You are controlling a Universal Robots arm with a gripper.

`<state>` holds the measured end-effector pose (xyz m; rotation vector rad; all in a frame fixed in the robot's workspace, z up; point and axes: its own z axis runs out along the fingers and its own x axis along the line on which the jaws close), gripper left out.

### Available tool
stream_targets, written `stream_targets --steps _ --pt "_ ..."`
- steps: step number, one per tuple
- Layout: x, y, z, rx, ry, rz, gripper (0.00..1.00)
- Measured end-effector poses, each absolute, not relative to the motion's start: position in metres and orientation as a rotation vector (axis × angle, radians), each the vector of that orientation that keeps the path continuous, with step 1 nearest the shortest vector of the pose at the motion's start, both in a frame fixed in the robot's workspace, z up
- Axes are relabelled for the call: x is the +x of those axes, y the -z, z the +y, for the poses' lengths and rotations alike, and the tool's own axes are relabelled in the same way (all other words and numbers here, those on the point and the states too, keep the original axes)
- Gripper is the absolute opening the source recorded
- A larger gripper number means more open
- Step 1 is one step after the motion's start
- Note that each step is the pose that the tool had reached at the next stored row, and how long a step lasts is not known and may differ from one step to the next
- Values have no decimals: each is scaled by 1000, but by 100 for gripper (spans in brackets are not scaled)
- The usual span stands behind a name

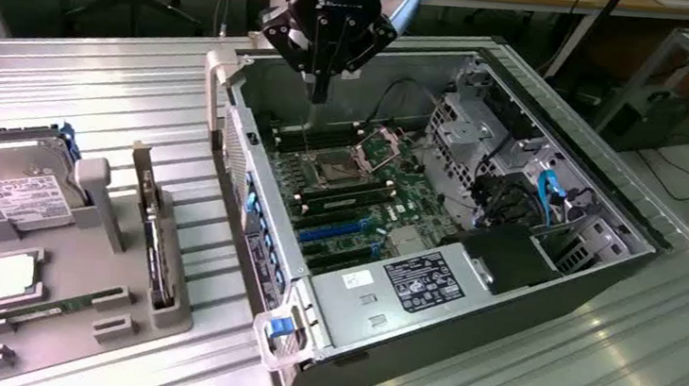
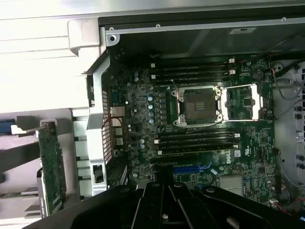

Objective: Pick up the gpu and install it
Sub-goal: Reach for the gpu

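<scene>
Shows the gpu not yet picked up, parked upright on its thin edge in a slot of the grey holder, just outside the back wall of the open computer case and not touching it. Sits with the long axis running alongside that back wall, flat faces turned toward the case and away from it, thin edge up. Cannot be told from here which end carries the metal bracket or which face carries the fan. Leaves the whole job to do, judging by the layout: no grasp made and no card seated inside the case. Appears to leave the blue expansion slot on the motherboard bare, beside the uncovered processor socket. Has the gripper hanging above the far end of the case interior, closed on nothing and well apart from the gpu. Shares the holder, farther from the case, with a hard drive and a narrow RAM stick. Rests on a ribbed metal counter.
</scene>
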<state>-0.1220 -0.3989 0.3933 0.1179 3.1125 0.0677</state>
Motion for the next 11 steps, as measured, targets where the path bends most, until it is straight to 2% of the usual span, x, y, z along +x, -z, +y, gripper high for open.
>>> stream_targets --steps 11 --pt "-133 -393 -399 118 -68 3112 11"
